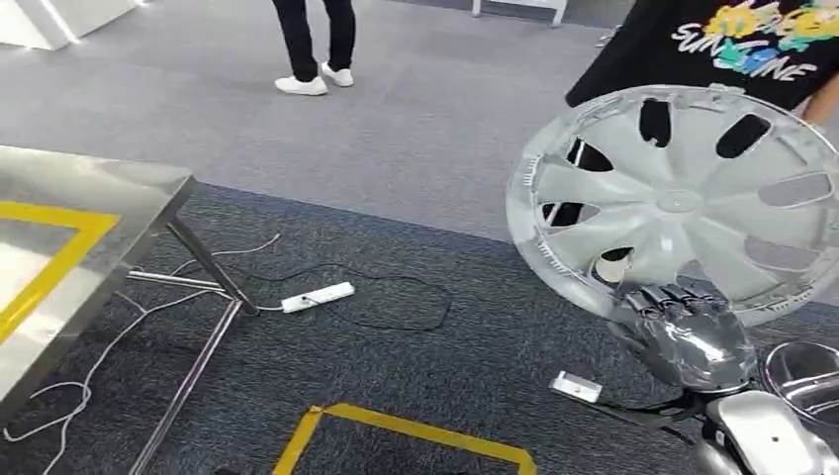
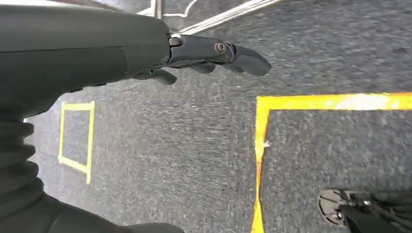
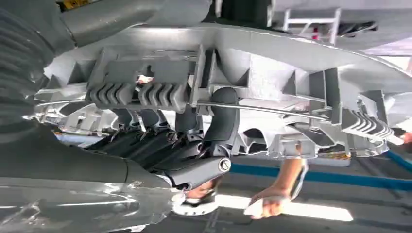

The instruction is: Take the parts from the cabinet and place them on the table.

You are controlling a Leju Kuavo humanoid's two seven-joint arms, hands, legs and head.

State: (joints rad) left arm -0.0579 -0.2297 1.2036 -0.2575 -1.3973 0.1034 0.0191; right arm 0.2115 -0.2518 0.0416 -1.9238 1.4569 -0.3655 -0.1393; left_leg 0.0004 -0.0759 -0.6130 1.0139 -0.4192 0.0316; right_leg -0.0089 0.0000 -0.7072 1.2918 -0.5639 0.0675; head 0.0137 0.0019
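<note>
We see one silver hubcap (image 1: 678, 198) at three o'clock in the head view, raised above the carpet and gripped at its lower rim by the right robot hand (image 1: 688, 332), fingers curled over the edge. The left robot hand (image 2: 214, 53) hangs over the carpet holding nothing, fingers loosely extended. One steel desk (image 1: 109, 198) with yellow tape sits at nine o'clock. One white power strip (image 1: 317, 296) lies on the carpet. Two people stand beyond: one (image 1: 315, 40) at twelve o'clock, one in a black shirt (image 1: 722, 40) behind the hubcap.
</note>
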